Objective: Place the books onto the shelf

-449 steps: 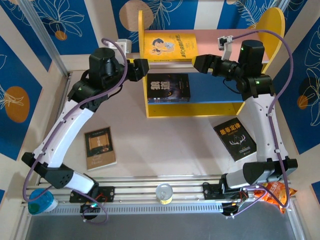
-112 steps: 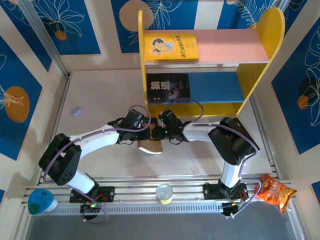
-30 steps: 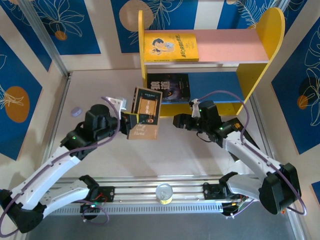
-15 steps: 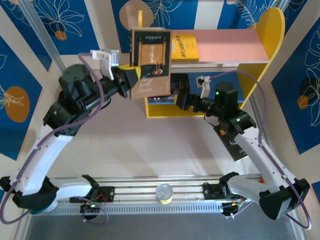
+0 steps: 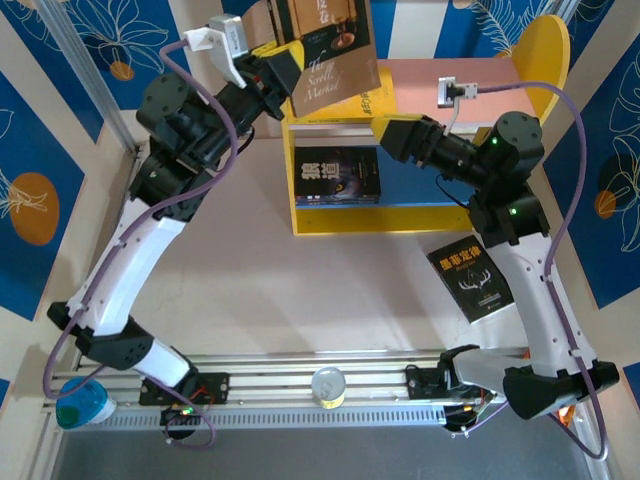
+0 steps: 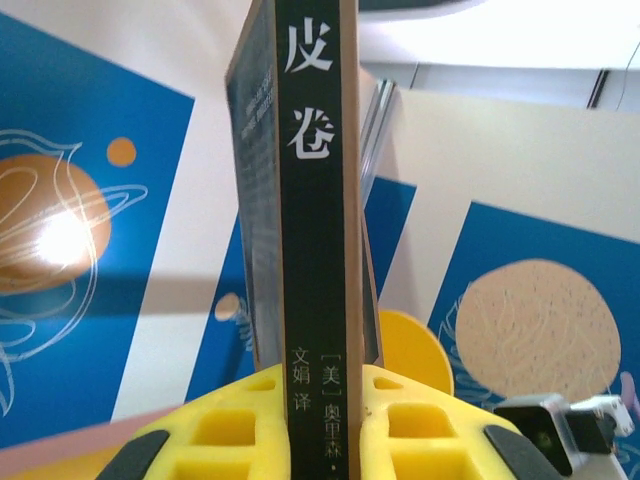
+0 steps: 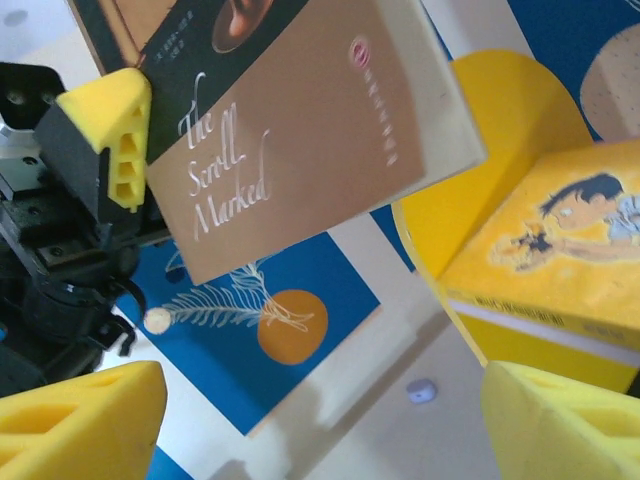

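Top view: left gripper point(image 5: 287, 72) clamped on the tan book point(image 5: 335, 45), carried higher than half a second back, now tilted over the top left corner of the shelf point(image 5: 455, 90) and hiding most of the yellow book point(image 5: 372, 102) lying on the pink board. Right gripper point(image 5: 380, 129) also raised since then, now level with the front edge of the pink board, just right of the tan book and not touching it. Black book point(image 5: 337, 175) flat on the lower tier; second black book point(image 5: 470, 281) on the table by the right arm, no longer covered by it. Teal cup point(image 5: 80, 403) at the near left corner. Left wrist view: left gripper point(image 6: 320, 440) with yellow fingers point(image 6: 225, 440) pressed on both sides of the tan book point(image 6: 318, 230), spine upright and facing the camera. Right wrist view: right gripper point(image 7: 320, 430) wide apart, nothing between the fingers point(image 7: 85, 420). Ahead, tan book point(image 7: 300, 130) tilted, pinched at its left edge by the left gripper point(image 7: 112, 140); yellow book point(image 7: 560, 240) below right on the shelf point(image 7: 500, 130); small purple thing point(image 7: 422, 388) on the table.
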